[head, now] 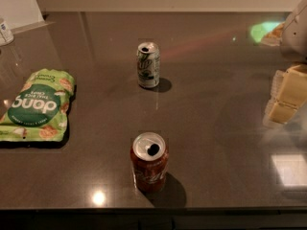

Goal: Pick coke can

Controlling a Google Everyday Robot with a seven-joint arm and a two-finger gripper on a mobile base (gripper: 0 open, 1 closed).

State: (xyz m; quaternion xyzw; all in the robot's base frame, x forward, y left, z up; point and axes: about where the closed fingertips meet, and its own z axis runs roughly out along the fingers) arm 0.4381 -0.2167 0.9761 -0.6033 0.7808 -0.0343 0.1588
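The coke can [149,162] is dark red with white script and a silver top with an open pull-tab hole. It stands upright near the front edge of the dark countertop [216,128], a little left of centre. My gripper [286,98] shows at the right edge as cream-coloured blocks under a grey arm part. It hovers well to the right of the can and a bit farther back, and holds nothing that I can see.
A white-and-green can [148,64] stands upright farther back, in line with the coke can. A green snack bag [39,104] lies flat at the left. A small white container [5,31] sits at the far left edge. The counter's front edge runs just below the coke can.
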